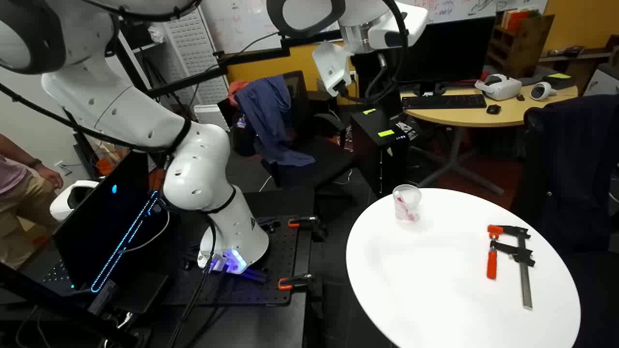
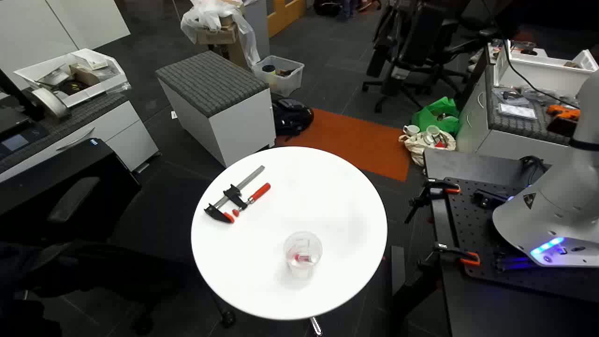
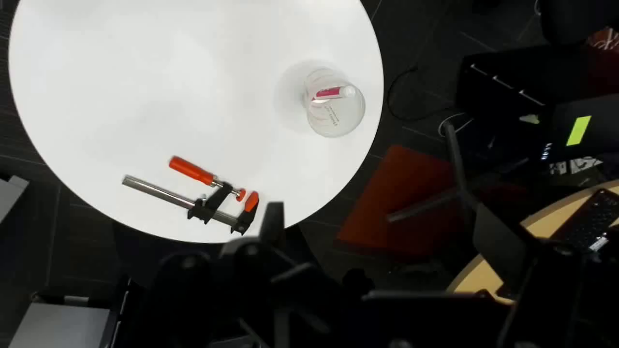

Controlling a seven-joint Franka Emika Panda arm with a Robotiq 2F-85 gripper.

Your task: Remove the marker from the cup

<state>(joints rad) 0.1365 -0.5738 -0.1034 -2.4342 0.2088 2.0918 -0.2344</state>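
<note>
The wrist view is looking down on a round white tabletop point(image 3: 145, 96), where the translucent cup point(image 3: 338, 116) is standing upright near the edge. The marker point(image 3: 329, 93) is resting inside the cup at a slant, its red label showing and its pale end lying toward the rim. In both exterior views, the marker's red is likewise showing within the cup. A red-and-black bar clamp point(image 3: 205, 211) is lying flat on the same tabletop, well apart from the cup, its red handle running alongside the metal bar. The jaws are showing faintly among dark, blurred shapes along the bottom of the wrist view; they are standing fully open and holding nothing. In an exterior view, the white arm point(image 1: 198, 164) is rising from a perforated black plate point(image 1: 283, 258), a light point(image 1: 235, 260) at its base glowing blue, its upper links stretching along the top edge. Behind, a monitor point(image 1: 445, 48), a keyboard point(image 1: 444, 101) and a white headset point(image 1: 502, 89) are sitting on a pale wooden tabletop point(image 1: 449, 116); a person point(image 1: 14, 176) is partly showing at the left.
</note>
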